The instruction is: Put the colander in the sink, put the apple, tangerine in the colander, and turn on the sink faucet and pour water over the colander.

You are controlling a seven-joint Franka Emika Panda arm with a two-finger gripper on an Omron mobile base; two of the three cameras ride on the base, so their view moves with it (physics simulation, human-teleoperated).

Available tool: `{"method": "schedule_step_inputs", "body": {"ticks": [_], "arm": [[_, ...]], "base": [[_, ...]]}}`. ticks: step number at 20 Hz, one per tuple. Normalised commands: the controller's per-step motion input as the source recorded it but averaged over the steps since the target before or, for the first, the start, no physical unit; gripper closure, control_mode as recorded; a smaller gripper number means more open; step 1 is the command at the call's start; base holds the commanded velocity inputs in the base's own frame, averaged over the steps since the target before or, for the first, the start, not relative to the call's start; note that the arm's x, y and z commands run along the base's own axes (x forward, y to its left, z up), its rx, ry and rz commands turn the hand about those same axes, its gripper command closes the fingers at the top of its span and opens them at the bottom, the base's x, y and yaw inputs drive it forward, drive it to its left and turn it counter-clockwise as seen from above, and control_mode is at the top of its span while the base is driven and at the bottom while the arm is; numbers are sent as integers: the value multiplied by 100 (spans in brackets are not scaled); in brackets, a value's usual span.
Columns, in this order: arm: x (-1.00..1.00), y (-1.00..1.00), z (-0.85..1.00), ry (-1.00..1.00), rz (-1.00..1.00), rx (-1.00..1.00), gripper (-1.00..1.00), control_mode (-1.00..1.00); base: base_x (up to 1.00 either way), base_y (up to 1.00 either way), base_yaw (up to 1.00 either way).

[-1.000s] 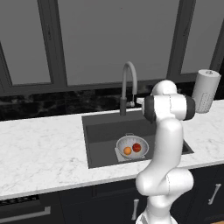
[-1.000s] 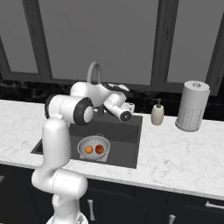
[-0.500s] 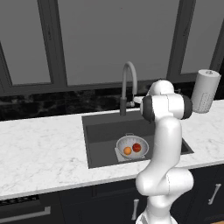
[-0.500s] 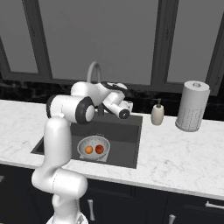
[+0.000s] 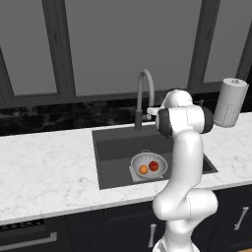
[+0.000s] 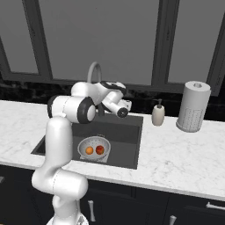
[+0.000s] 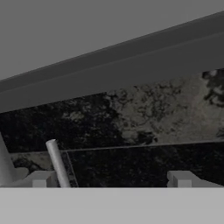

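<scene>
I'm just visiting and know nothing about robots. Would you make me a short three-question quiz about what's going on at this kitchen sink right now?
1. True or false: the apple and the tangerine both lie in the colander.
2. Where does the colander sit?
A. on the marble counter
B. in the sink
C. beside the paper towel roll
3. Fill in: the robot's claw is up near the sink faucet, and its jaws stand ____.

Key
1. True.
2. B.
3. Open, with nothing between them.
</scene>
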Motion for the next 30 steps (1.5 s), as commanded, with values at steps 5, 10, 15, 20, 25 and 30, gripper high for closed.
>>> {"method": "schedule_step_inputs", "body": {"ticks": [5,10,15,20,25,30], "arm": [[0,9,0,0,0,0,-100,-100],[4,9,0,0,0,0,-100,-100],[12,12,0,0,0,0,-100,-100],[9,5,0,0,0,0,-100,-100],[12,1,0,0,0,0,-100,-100],[6,0,0,0,0,0,-100,-100]], "base": [[0,0,0],[0,0,0],[0,0,0],[0,0,0],[0,0,0],[0,0,0]]}}
